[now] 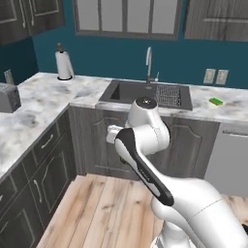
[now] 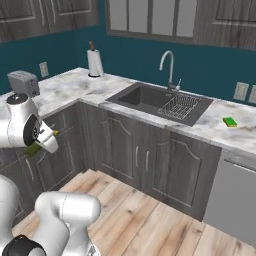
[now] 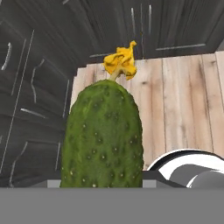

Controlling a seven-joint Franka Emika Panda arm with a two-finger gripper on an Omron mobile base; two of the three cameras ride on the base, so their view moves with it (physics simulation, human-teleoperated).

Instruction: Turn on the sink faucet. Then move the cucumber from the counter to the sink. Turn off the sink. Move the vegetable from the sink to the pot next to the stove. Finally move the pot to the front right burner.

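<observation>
Close to the hand camera, the cucumber (image 3: 102, 138) rises straight up from between the hidden fingertips at 6 o'clock. It is a bumpy dark-green oblong with a shrivelled yellow flower at its top end. The pincer looks clamped on its lower end, though the fingers themselves are out of sight.

In the right base view, a sliver of the cucumber pokes out beneath the white wrist at 9 o'clock, low in front of the grey cabinet doors (image 2: 130, 150). Beyond it, the hand camera shows dark cabinet fronts at 10 to 12 o'clock and pale wood floor (image 3: 183, 105) at 1 to 3 o'clock, with open air all round.

The arm is folded low, the wrist's top reaching past the counter (image 1: 43, 99) edge in view. The sink (image 1: 131, 91) sits at 12 o'clock in the left base view, well apart from the cucumber, with a wire rack (image 1: 168, 95) in its right half and the sink faucet (image 1: 149, 63) behind it. A paper towel roll (image 1: 63, 64) stands at 11 o'clock, a toaster (image 1: 8, 97) at 9 o'clock, and a green sponge (image 1: 216, 101) at 2 o'clock.
</observation>
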